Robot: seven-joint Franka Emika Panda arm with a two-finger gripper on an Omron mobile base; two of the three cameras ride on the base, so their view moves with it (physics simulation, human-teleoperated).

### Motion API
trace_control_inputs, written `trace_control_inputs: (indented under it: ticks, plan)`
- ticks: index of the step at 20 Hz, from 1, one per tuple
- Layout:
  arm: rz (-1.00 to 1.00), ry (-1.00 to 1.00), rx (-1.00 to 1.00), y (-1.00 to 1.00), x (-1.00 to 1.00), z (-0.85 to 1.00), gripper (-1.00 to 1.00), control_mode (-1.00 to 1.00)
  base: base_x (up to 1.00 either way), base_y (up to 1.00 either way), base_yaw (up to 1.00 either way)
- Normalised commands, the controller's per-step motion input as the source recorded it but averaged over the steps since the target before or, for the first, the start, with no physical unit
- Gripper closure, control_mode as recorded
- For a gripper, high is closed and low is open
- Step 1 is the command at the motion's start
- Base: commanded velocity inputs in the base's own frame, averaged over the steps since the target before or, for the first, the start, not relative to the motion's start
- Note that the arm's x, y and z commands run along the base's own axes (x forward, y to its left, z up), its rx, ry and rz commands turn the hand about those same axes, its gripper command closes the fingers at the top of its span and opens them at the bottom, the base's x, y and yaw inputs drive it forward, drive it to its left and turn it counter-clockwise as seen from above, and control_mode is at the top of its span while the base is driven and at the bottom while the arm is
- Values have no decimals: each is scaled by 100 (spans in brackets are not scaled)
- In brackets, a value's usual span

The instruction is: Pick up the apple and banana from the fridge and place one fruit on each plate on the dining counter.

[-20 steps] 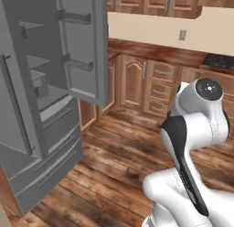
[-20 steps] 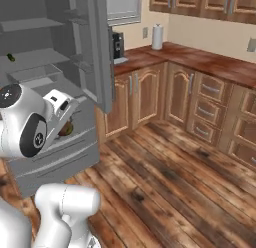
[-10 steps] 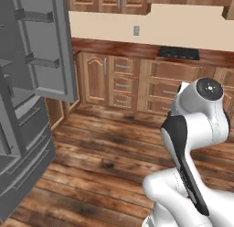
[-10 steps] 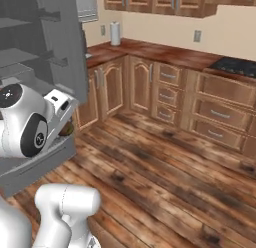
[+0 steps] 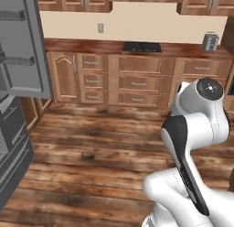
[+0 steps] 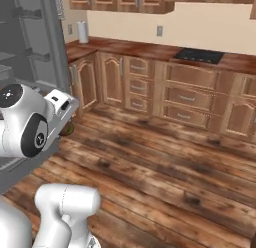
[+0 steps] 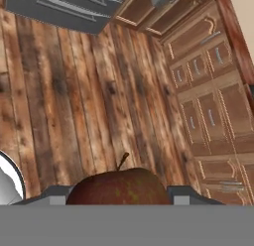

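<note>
The apple [image 7: 119, 187] sits nearest of all, lodged between the two fingertips of the gripper [image 7: 119, 194], stem up, with the jaws about half open and closed against its sides. In the right base view a dark sliver of it peeks out under the hand [image 6: 66, 128], which is tucked close to the arm's own body.

Beneath the apple runs the plank floor [image 7: 74, 101], and beyond that the wall cabinets [image 6: 190, 94] and the fridge [image 5: 18, 52], whose open door stands at the left edge of the left base view.

What has changed is the outlook, not the load. A second ago the fridge interior and its shelves took up the left half of both base views; half a second ago only the door and lower drawers were left; now the wall cabinets and the stove top [image 5: 141, 47] face the cameras. Every part of the scene has slid together, so the base has turned away from the fridge (the arm's pose looks the same throughout).

I judge the first pick done and the carry toward the dining counter under way. The banana is yet to fetch.
</note>
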Motion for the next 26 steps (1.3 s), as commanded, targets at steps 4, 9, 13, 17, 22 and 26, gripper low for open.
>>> trace_control_inputs:
  ticks: [4, 9, 13, 17, 22, 26]
  plan:
    - [0, 0, 0, 0, 0, 0, 100, 100, -76, 0, -37]
    - [0, 0, 0, 0, 0, 0, 100, 100, -65, -10, -30]
    - [0, 0, 0, 0, 0, 0, 100, 100, -41, -49, -15]
    - [0, 0, 0, 0, 0, 0, 100, 100, -29, -69, -7]
    - [0, 0, 0, 0, 0, 0, 100, 100, -42, -76, -5]
    - [0, 0, 0, 0, 0, 0, 100, 100, -66, -63, -6]
